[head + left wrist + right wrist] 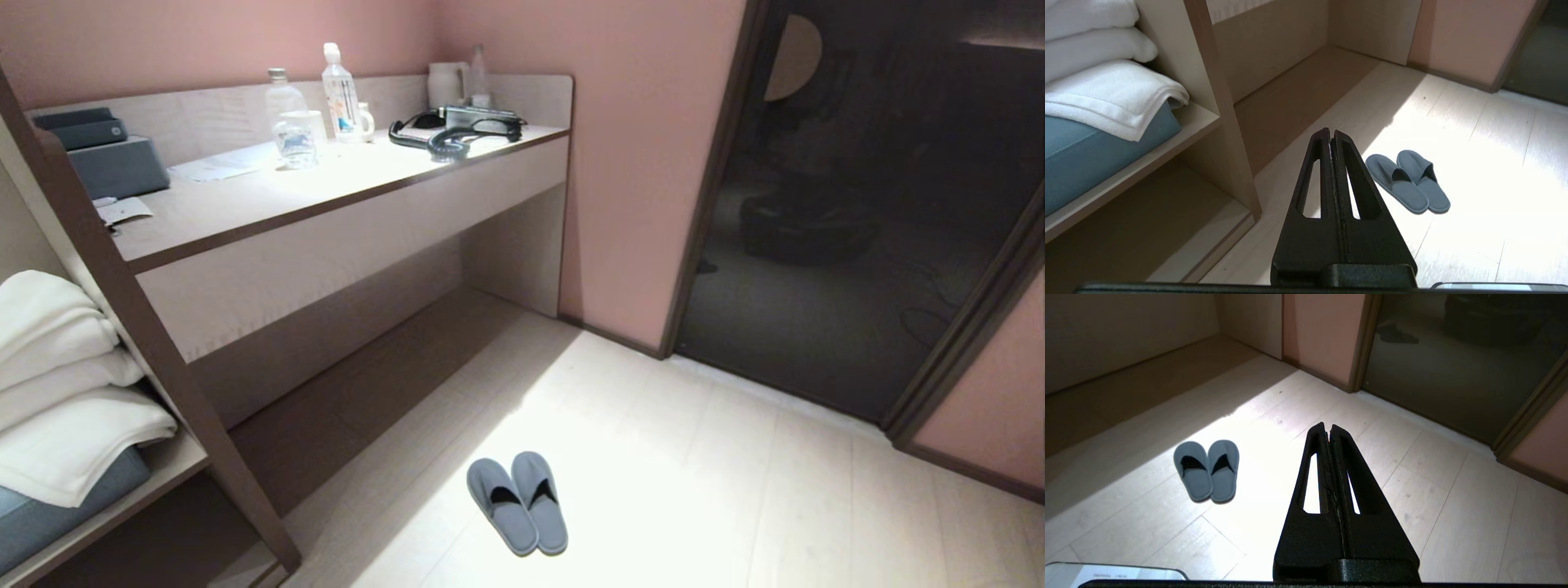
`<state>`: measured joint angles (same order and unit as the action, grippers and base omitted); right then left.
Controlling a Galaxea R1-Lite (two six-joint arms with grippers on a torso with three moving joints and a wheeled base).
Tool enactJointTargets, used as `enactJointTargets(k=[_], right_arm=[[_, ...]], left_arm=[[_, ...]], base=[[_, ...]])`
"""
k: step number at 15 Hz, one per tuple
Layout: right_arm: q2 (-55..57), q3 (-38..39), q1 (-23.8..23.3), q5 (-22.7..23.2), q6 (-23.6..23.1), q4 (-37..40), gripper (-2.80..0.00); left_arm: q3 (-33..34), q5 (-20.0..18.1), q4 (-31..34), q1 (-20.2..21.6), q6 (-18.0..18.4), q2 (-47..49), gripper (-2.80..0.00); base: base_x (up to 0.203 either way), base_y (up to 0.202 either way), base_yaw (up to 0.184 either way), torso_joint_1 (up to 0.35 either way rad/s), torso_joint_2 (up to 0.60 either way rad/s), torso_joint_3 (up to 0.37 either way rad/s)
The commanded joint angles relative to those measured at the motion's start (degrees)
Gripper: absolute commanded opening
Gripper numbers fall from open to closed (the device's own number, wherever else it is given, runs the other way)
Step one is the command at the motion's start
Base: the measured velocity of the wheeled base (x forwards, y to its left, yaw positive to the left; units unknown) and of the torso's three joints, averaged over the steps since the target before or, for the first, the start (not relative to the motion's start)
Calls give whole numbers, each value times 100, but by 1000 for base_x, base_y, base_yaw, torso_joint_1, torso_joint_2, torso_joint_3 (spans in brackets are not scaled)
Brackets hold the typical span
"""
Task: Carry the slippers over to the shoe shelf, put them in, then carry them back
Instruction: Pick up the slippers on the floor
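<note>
On the pale floor in front of the desk-like counter (351, 184), slippers (517, 502) sit side by side, touching along their inner edges, in a bright patch of light. Nothing is holding them yet.

Left gripper (1332, 136): fingers pressed together, empty, hovering off the floor on the counter side of the slippers, not touching them. Right gripper (1327, 430): also closed tight, empty, well off to the other side of the pair, toward the dark doorway (857, 212). Neither arm shows in the head view.

My read: the task has barely begun and the step in hand is approach and pickup. Notes for doing it well:

- Both pincers must open before descent; closed tips would just shove the soft fabric across the floor.
- Slippers look thin and floppy. Pinch the upper at the foot opening, where there is an edge to grab, rather than the flat sole.
- Because the pair lies touching, one wide pinch across both inner uppers could lift both at once. Otherwise take one per gripper, left on the counter-side slipper.
- Come straight down; smooth flooring likely lets them slide.
- Glare on the floor may hide edges, so check from the wrist views.

Folded white towels (1106, 90) on the side shelving beside the counter are not the target; I can't pick out the shoe shelf from here.
</note>
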<state>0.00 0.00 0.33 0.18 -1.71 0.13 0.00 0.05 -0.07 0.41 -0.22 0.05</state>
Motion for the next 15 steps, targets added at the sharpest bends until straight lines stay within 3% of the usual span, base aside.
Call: enactJointTargets(k=[1,15], right_arm=[[0,0,6,0,-2,-5,-280],[0,0,11,0,21,-5,-280]], left_arm=[[0,4,-1,2,-5,4,-280],[-9,-5,16,-6,4,21,-280]], base=[[0,0,0,2,-2,-198],[0,0,0,3,2,-199]])
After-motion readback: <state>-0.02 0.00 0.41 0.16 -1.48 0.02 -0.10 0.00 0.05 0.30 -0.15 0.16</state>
